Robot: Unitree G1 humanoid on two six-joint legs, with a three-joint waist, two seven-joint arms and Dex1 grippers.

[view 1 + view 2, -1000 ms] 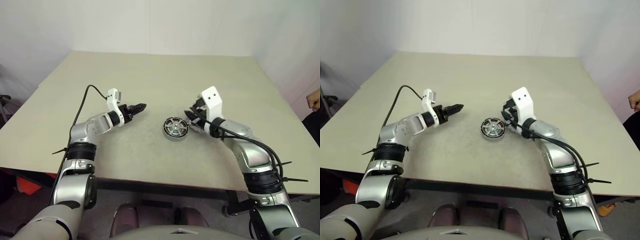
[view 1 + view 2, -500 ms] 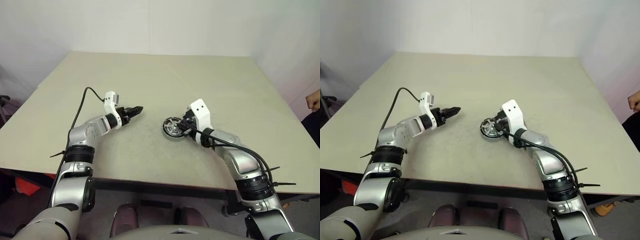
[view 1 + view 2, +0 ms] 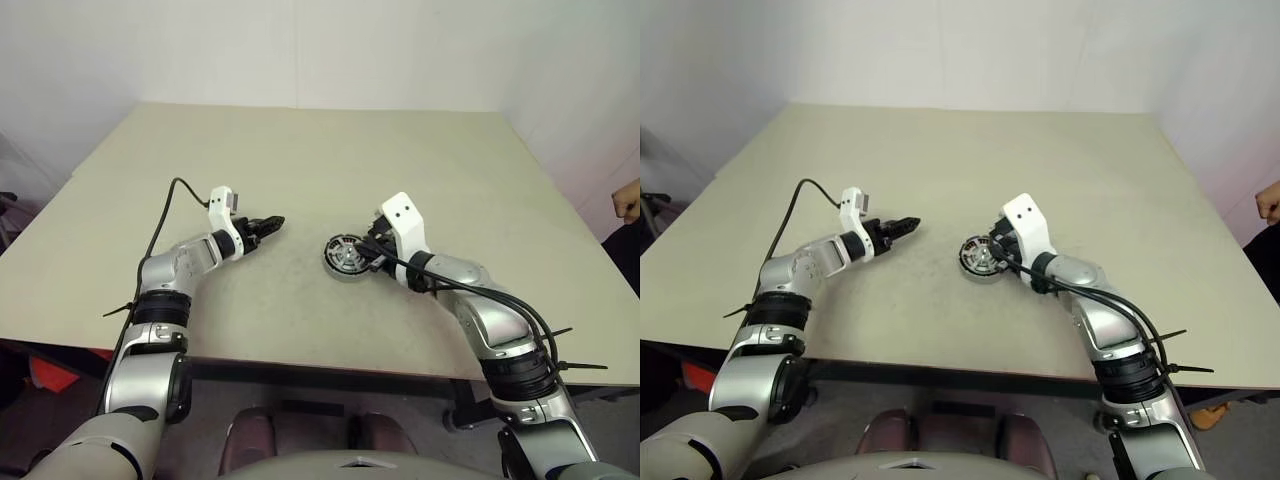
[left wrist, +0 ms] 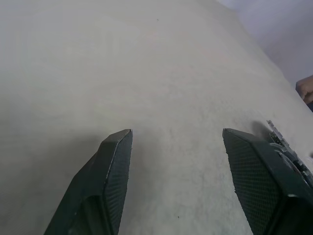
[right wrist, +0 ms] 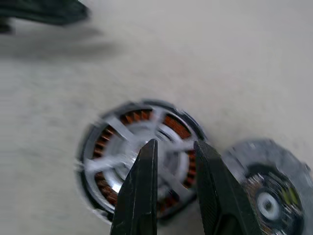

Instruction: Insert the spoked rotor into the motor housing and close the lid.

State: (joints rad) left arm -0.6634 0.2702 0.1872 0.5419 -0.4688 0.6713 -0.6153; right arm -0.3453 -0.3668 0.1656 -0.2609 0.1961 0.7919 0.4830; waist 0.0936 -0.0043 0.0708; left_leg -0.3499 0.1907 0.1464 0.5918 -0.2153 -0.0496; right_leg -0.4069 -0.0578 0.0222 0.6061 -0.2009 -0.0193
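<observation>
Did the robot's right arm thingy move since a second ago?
Yes. The right end effector slid left across the table, from beside the motor housing to its rim.

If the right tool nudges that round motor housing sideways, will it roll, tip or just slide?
Probably slide: the motor housing is squat and lies flat on the table, so tipping looks unlikely. Its metal ring and copper windings suggest it is heavy for its size and stiff. The smooth rim may slip between the right tool fingers.
</observation>
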